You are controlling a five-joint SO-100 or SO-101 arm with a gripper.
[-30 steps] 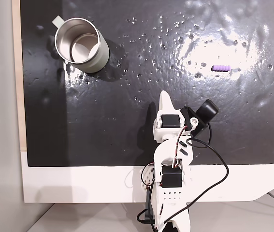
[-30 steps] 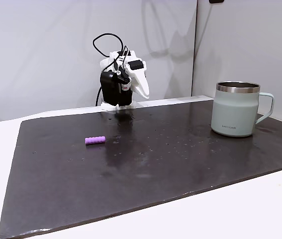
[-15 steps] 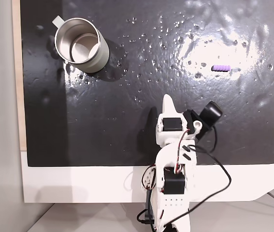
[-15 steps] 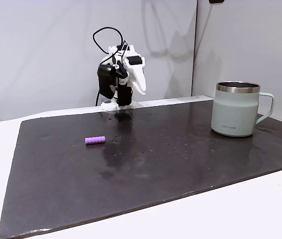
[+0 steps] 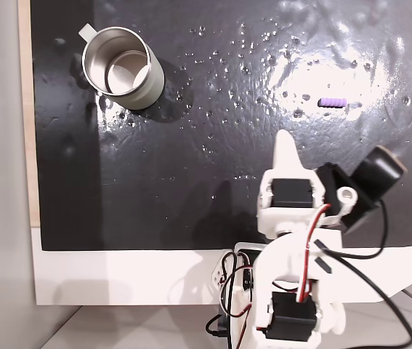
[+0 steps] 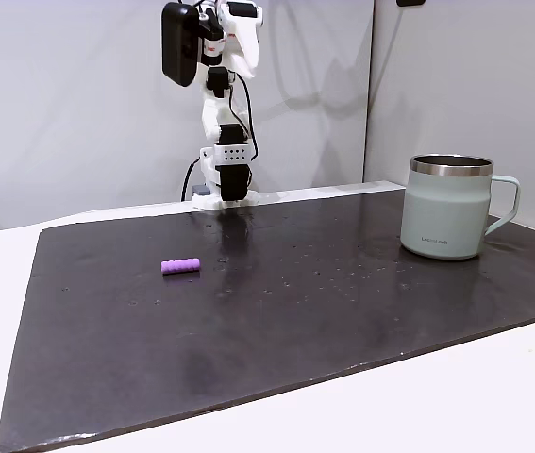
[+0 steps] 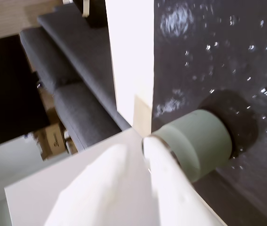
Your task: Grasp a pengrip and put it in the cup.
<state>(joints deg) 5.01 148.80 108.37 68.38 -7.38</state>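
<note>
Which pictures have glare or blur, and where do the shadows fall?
In a fixed view from above, bright glare spreads over the wet-looking black mat near the pengrip, and the cup casts a shadow to its lower right. In the side fixed view, the lighting is even. In the wrist view, the near gripper is blurred and overexposed.

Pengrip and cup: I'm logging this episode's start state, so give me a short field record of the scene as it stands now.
pengrip: small purple ribbed rubbery cylinder, lying flat on the black mat, untouched
cup: round silver metal mug with pale outer wall, upright on the mat, nothing visible inside
mat: black glossy sheet with scattered droplets, on a white table
gripper: white two-finger gripper, raised high above the arm's base, jaws together, holding nothing
separation: pengrip and cup lie far apart, near opposite sides of the mat
task progress: pengrip not yet grasped
</note>
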